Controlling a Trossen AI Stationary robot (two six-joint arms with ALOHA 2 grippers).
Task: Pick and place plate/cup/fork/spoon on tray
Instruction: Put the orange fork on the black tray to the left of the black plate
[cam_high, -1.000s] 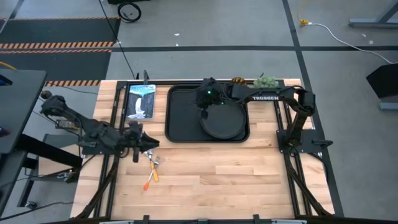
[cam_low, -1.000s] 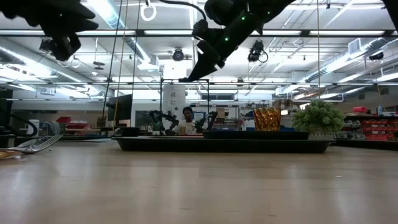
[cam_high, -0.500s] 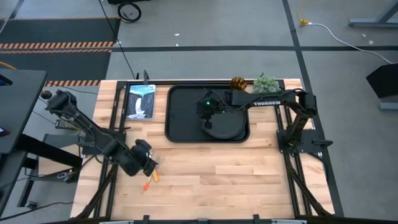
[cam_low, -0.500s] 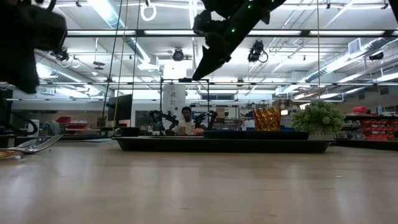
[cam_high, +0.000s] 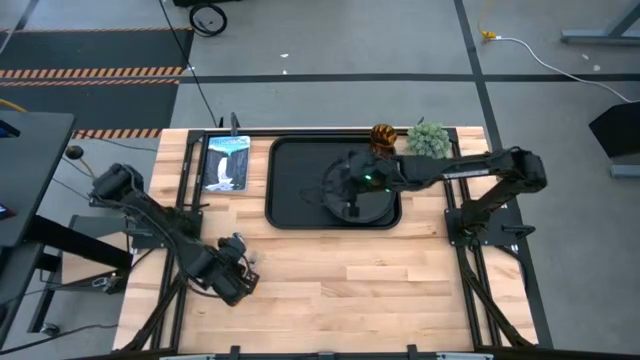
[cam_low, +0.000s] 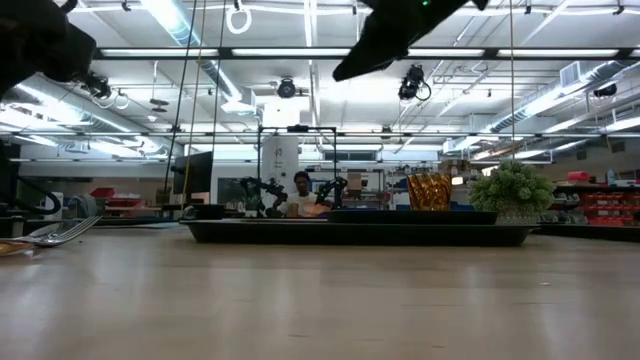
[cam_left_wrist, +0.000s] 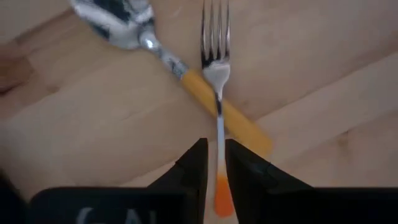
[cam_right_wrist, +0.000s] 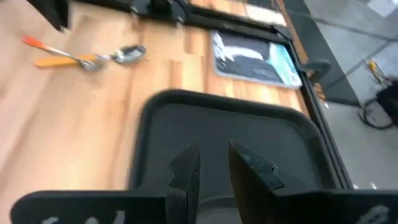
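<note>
Nearest the front edge of the table, the left gripper (cam_high: 232, 279) hangs low over the cutlery, its fingers (cam_left_wrist: 194, 163) drawn to a narrow gap with the fork (cam_left_wrist: 216, 93) lined up between them (whether they touch the stem cannot be told). The fork lies across the orange handle of the spoon (cam_left_wrist: 155, 53), both resting on the bare wooden table (cam_high: 380, 290). Farther back, the tray (cam_high: 290, 175) carries the plate (cam_high: 372, 205) in its right half. The right gripper (cam_high: 347, 187) hovers above the plate, fingers narrowly apart and holding nothing. In the tray's far right corner stands the cup (cam_high: 383, 135), beside a small green plant (cam_high: 427, 138).
</note>
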